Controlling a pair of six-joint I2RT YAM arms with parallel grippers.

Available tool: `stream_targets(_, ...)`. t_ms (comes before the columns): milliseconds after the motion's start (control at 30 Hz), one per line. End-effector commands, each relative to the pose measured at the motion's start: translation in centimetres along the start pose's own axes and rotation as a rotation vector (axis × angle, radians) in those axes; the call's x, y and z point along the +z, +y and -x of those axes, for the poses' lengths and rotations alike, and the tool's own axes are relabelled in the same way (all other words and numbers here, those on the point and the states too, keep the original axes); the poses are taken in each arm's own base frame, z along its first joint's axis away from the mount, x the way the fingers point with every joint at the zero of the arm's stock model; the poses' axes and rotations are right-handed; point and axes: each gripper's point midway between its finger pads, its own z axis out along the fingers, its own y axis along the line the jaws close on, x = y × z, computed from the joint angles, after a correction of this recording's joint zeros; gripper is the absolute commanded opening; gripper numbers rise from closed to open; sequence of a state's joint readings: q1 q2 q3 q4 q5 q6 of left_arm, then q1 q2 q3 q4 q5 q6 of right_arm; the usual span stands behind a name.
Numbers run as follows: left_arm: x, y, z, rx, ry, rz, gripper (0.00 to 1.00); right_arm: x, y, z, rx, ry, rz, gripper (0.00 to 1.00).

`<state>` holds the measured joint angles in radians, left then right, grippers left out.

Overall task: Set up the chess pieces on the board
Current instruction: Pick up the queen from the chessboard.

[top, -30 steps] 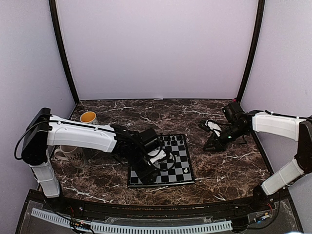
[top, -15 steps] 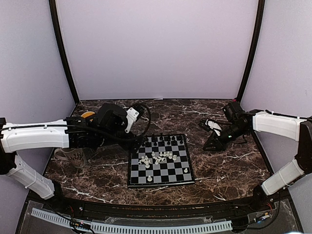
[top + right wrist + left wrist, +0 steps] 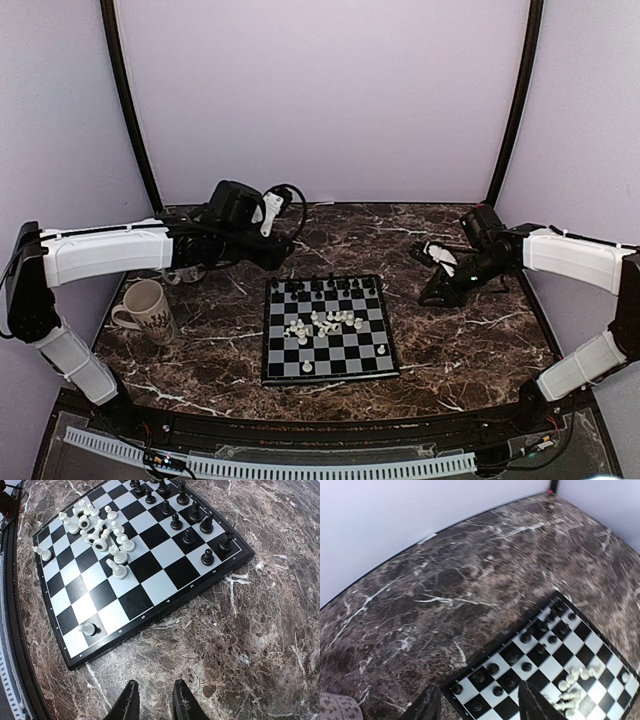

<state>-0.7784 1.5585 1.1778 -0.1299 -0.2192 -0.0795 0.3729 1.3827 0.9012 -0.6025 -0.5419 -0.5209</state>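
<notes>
The board [image 3: 345, 360] lies at the table's middle. Black chess pieces [image 3: 330, 288] stand along its far two rows. White chess pieces [image 3: 322, 322] lie jumbled in a heap at its centre, with single white ones near the front [image 3: 381, 349]. My left gripper [image 3: 283, 258] hovers behind the board's far left corner, open and empty; its wrist view shows the black pieces [image 3: 492, 669] between its spread fingers [image 3: 535, 705]. My right gripper [image 3: 435, 290] sits low to the right of the board [image 3: 155, 585], open by a narrow gap with only marble between its fingers [image 3: 129, 702].
A patterned white mug [image 3: 148, 308] stands left of the board, under the left arm. Black posts rise at the back corners, and pale walls close in the marble table [image 3: 470, 340]. A black rail runs along the near edge.
The left arm lifted off the board and swung to the back left, uncovering the heap of white pieces. The right arm hardly moved.
</notes>
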Motion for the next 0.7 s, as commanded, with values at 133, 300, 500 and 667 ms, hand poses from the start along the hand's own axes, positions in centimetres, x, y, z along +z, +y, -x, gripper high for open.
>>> stream_targets(133,-2.4,-5.5,-4.9,0.039,0.280,-0.327,0.41,0.0,-0.3,0.1,-0.014,0.003,-0.010,0.24)
stream_targets(300,-3.0,-6.6,-7.8,0.077,0.409,-0.338,0.39,0.4,-0.6,-0.3,-0.010,0.023,-0.009,0.24)
stream_targets(500,-2.3,-9.2,-11.2,0.168,0.552,-0.330,0.37,0.8,-0.6,-0.6,-0.002,0.041,0.004,0.24)
stream_targets(667,-1.3,-10.4,-13.0,0.209,0.626,-0.302,0.37,0.8,-0.7,-0.8,-0.001,0.045,0.000,0.24)
